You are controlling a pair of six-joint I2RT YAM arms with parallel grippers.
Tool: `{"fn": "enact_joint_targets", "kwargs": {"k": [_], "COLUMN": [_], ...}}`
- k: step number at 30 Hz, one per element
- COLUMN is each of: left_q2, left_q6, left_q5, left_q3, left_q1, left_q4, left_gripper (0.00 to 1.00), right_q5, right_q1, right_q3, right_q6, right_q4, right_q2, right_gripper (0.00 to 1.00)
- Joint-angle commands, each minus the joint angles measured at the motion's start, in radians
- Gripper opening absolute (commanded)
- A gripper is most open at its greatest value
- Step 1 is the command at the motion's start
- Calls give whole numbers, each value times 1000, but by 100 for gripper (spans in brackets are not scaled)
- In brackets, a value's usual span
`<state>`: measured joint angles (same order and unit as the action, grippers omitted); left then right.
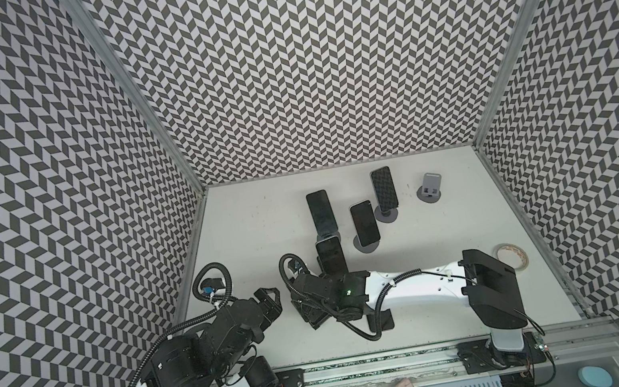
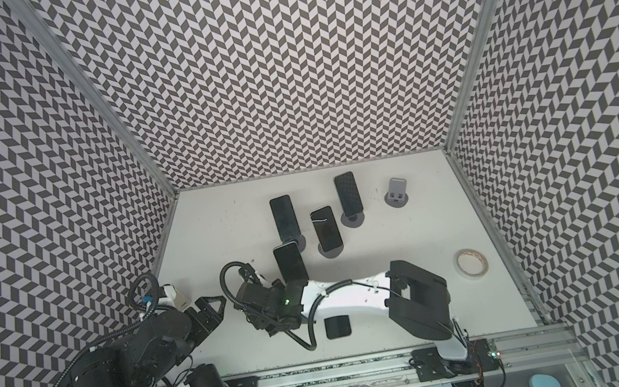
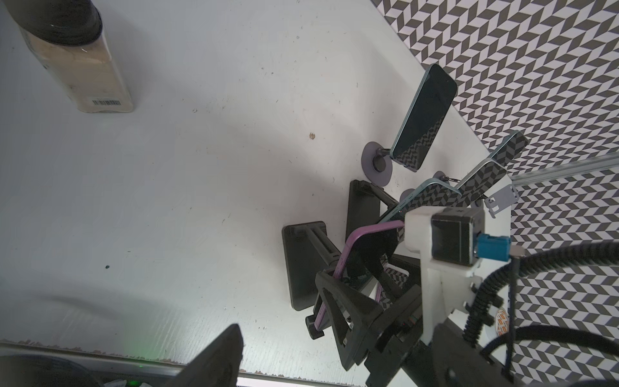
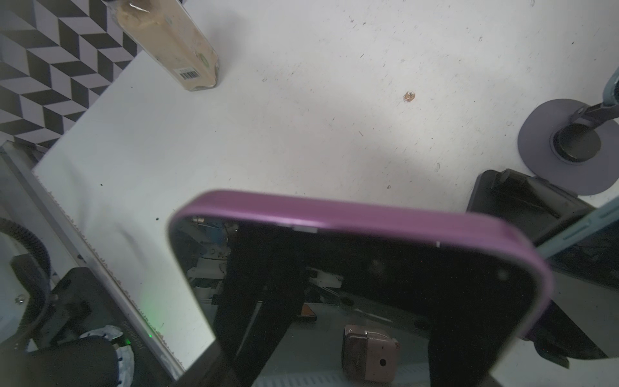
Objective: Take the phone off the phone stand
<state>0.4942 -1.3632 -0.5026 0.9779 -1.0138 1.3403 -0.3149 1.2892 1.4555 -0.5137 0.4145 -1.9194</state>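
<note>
A purple-edged phone (image 4: 351,214) fills the right wrist view, clamped across its lower body by the right gripper (image 4: 361,311) and tilted beside a black flat-based stand (image 3: 301,264) near the table's front. Whether its bottom edge is clear of the cradle cannot be told. The left gripper (image 1: 272,305) hangs off to the left, jaws apart and empty. The chief risk looks to be the crowding: a teal-edged phone (image 4: 576,231) leans just beside the purple one's upper corner, over a second black stand (image 3: 363,207), and a sideways pull would likely knock it over. If the phone's foot is caught in the cradle, an angled lift could drag or tip the light stand with it. A grip this low on slick glass may also let the phone pivot or slip. Chevron-patterned walls (image 1: 319,54) in black and white close the cell on three sides, mirrored in the phones' screens. The white table (image 1: 261,219) is scuffed and speckled, with an aluminium rail (image 1: 369,366) along its front. Farther back, more phones (image 1: 364,221) sit propped on round grey stands, next to one empty grey stand (image 1: 430,186). A bottle of tan powder (image 3: 77,60) stands at the left and a tape roll (image 1: 511,255) lies at the right.
</note>
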Motion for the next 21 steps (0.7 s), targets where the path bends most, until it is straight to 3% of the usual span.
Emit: {"fn": "enact_joint_targets", "kwargs": {"k": [1, 21], "left_q2": [-4, 57], "left_q6": [-5, 51], "left_q5": [-36, -33], "left_q3": [17, 68], "left_q1": [3, 3], "left_q4": [14, -6], "left_gripper": [89, 88], "right_q5": [-18, -29], "right_q1": [5, 5], "right_q3": [17, -50], "right_q6": [9, -17], "right_q4": [-80, -131], "right_q2": [67, 143], "right_gripper": [63, 63]}}
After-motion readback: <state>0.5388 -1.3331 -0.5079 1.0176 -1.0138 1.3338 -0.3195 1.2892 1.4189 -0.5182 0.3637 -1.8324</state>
